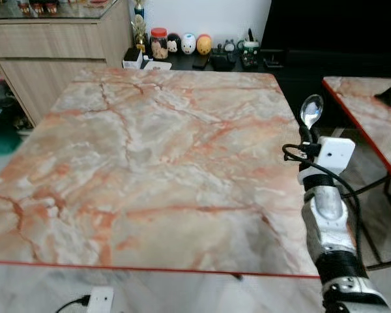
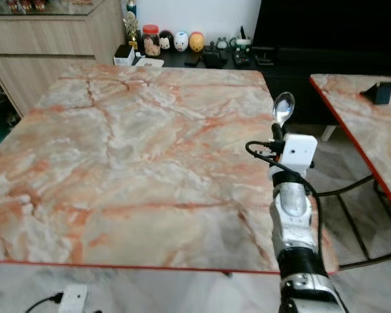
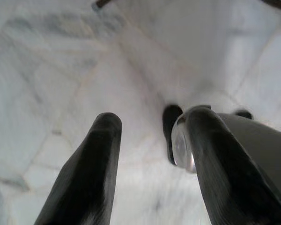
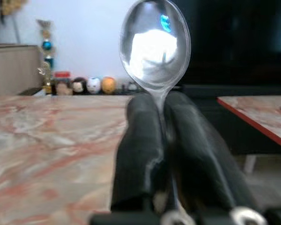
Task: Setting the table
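Note:
My right gripper (image 1: 306,134) is raised at the right edge of the marble table (image 1: 150,163) and is shut on a silver spoon (image 1: 311,111). The spoon's bowl (image 4: 154,44) stands upright above the two black fingers (image 4: 140,140), which pinch its handle. In the right eye view the spoon (image 2: 283,108) sits just above the white wrist camera block. My left gripper (image 3: 152,136) hangs low over the pale tiled floor, open, with nothing between its fingers (image 3: 91,173).
A second marble table (image 1: 371,117) stands to the right across a narrow gap. Jars and small figurines (image 1: 182,44) line a dark low shelf behind the table, beside a wooden cabinet (image 1: 52,45). The white wrist camera block of my left gripper shows near the front edge.

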### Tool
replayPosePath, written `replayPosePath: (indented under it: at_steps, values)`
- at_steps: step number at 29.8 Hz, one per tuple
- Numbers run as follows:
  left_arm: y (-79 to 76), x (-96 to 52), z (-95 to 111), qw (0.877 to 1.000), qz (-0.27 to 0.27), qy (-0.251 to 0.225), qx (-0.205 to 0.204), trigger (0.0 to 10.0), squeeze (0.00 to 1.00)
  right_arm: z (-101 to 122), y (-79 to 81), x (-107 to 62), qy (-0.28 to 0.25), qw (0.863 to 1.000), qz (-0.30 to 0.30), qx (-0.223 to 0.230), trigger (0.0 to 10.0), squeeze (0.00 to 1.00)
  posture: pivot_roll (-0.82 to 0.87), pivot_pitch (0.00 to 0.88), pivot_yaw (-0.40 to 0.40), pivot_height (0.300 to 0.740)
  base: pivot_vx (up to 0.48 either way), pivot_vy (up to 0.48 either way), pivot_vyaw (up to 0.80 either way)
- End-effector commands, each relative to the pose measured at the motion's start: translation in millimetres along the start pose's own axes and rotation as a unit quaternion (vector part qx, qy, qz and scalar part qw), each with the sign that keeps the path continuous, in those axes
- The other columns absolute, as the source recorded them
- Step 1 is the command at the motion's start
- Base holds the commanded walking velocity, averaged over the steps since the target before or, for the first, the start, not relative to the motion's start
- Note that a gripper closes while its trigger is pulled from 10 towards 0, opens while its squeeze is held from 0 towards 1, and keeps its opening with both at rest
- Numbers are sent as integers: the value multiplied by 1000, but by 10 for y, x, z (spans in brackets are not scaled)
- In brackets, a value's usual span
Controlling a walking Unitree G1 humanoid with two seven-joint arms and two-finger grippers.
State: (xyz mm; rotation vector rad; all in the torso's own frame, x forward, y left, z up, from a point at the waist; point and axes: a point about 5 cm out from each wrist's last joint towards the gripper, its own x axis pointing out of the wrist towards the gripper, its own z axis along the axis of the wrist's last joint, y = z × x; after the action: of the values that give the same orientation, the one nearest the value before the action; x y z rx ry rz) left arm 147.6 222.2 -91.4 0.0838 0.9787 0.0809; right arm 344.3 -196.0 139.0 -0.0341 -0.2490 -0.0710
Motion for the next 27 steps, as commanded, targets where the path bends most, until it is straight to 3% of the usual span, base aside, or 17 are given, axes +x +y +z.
replayPosePath:
  at_steps: [1,15,22,27]
  values:
    - [-47,0,-20,1000,-7,3,0,10000,0,39,-79,20,-8,1000,-11,-4,10000,0,-3,0,-29,740,0,-349,0]
    - [-50,1,-23,1000,-3,5,-4,10000,0,132,-25,86,-25,1000,-3,-3,10000,0,-6,0,-29,740,0,-344,0]
    - [-54,2,-20,1000,-3,4,-5,10000,0,353,37,144,-77,997,12,-23,10000,0,-13,0,-28,740,0,-344,0]
    - [-59,2,-21,1000,-5,5,-6,10000,0,394,53,148,-84,996,16,-20,10000,0,-13,0,-29,740,0,-345,0]
